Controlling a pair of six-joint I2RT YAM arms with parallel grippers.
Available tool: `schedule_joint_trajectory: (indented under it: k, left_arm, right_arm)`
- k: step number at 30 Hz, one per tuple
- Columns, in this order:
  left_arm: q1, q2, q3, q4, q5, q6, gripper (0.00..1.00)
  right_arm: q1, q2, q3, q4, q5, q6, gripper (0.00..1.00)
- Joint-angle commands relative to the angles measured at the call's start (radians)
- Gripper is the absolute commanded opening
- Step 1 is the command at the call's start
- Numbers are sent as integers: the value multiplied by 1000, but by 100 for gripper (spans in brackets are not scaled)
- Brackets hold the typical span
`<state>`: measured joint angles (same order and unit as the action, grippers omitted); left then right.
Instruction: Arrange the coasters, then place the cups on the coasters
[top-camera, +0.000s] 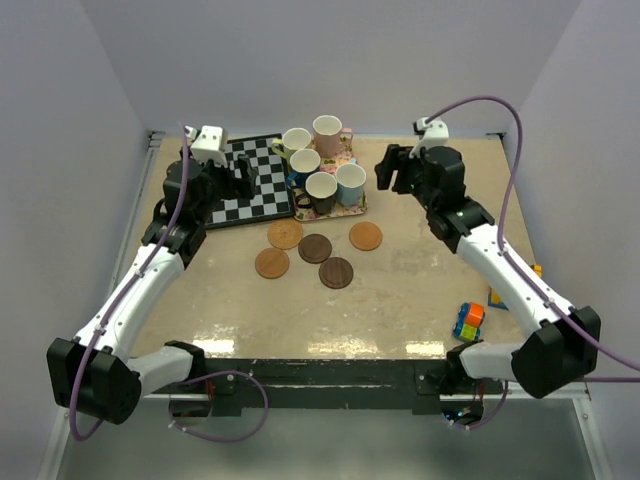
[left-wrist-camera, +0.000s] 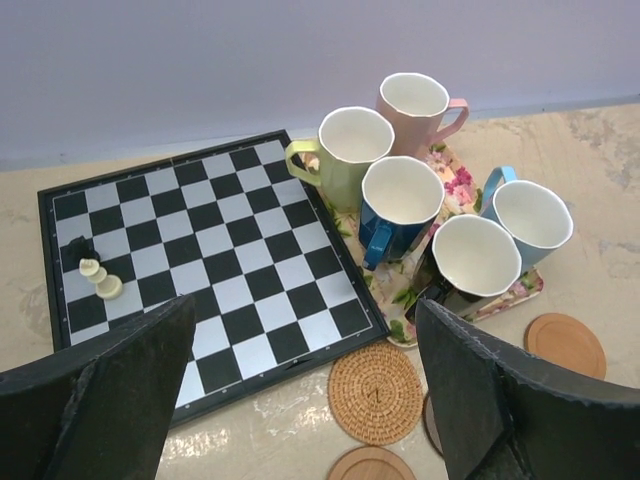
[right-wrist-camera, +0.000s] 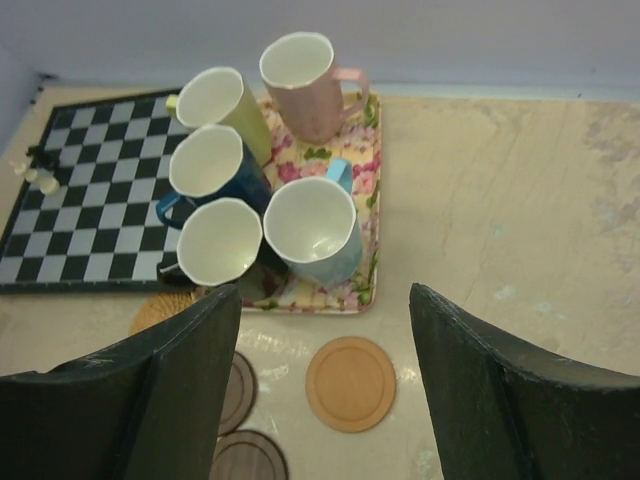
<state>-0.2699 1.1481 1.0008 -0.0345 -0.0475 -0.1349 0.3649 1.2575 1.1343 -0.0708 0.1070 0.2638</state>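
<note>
Left gripper (top-camera: 232, 182) hangs over the black-and-white chessboard (top-camera: 266, 160) with its jaws spread wide and nothing between them. The right gripper (top-camera: 393, 170), just right of the floral rectangular tray (top-camera: 347, 157), is also spread and holds nothing. All five cups stand upright and crowded together on that tray: the yellow-green mug (top-camera: 296, 142) and pink mug (top-camera: 328, 130) at the back, the dark blue mug (top-camera: 304, 162) in the middle, the black mug (top-camera: 321, 188) and light blue mug (top-camera: 351, 182) in front. On the beige marbled worktop (top-camera: 420, 285) nearer than the tray lie five round coasters: a woven orange-brown disc (top-camera: 285, 234), two smooth orange-brown discs (top-camera: 272, 263) (top-camera: 365, 236) and two dark brown discs (top-camera: 315, 248) (top-camera: 336, 272), the dark pair touching or nearly so.
</note>
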Motion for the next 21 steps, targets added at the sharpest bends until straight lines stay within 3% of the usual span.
schedule_joint_trajectory:
  k: [1,8,17,21]
  left_arm:
    - [-6,7,2,77,29,21,95]
    - [-22,51,-5,71,21,14,92]
    - [-40,35,-114,-82,71,-71,91]
    - [-40,13,-154,-117,19,-46,91]
  right_arm:
    - [42,63,70,-86,76,-37,70]
    - [196,123,-5,-37,95,-12,64]
    - [397,180,-154,152,138,84,71]
    - [485,246,-168,224,152,91,74]
